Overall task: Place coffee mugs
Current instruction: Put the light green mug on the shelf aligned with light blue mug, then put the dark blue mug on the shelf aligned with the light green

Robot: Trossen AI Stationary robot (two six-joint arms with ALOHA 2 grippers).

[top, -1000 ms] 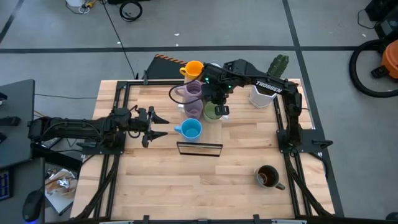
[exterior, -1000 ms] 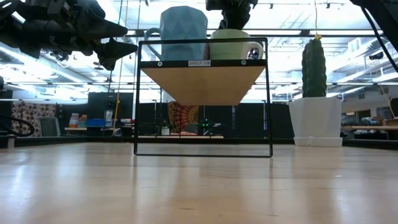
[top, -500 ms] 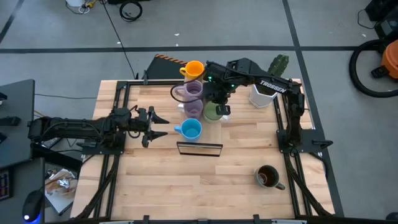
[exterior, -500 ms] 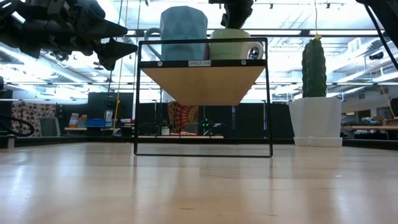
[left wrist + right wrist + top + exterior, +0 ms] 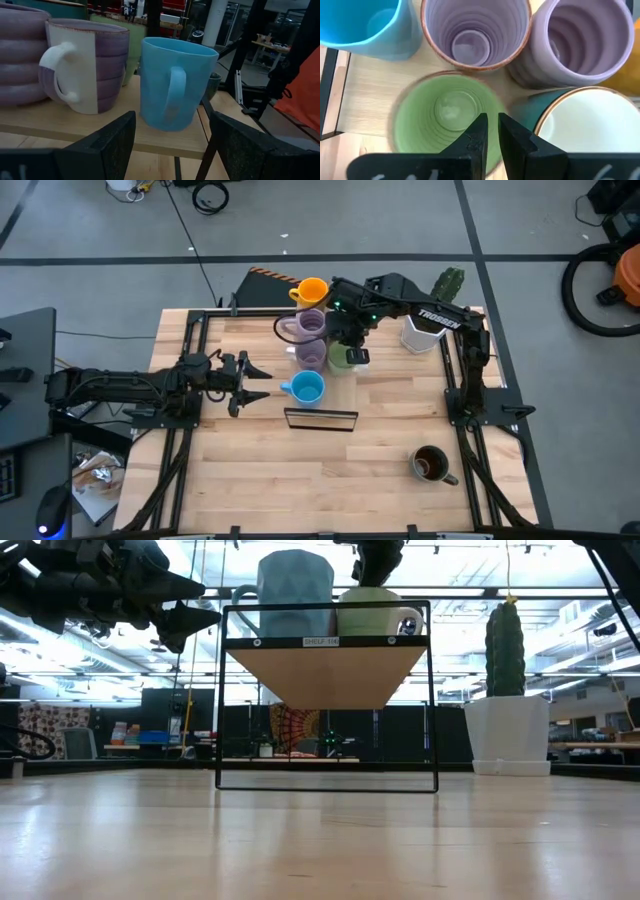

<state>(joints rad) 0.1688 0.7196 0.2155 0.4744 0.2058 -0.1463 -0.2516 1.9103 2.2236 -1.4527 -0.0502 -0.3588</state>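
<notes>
Right gripper (image 5: 352,346) poised directly above the green mug (image 5: 342,360), fingers (image 5: 476,137) pinched nearly together over its open mouth, grasping nothing. Green mug standing upright on the raised wooden shelf (image 5: 325,670) of a black wire stand (image 5: 321,419), just beside the blue mug (image 5: 305,388) and to the right of the nearer of two purple mugs (image 5: 311,325). Orange mug (image 5: 311,290) at the far end of the cluster, next to the purple ones. In the right wrist view, a white-lined mug with a teal outside (image 5: 585,122) close against the green one. Dark brown mug (image 5: 432,464) alone on the worktop (image 5: 250,470), well apart from the rest, near the right front corner. White faceted pot with a cactus (image 5: 428,328) near the far right edge.

Left gripper (image 5: 248,383) waiting level with the shelf, at the left of the blue mug, fingers (image 5: 107,145) spread wide and empty, the blue mug's handle facing them.
</notes>
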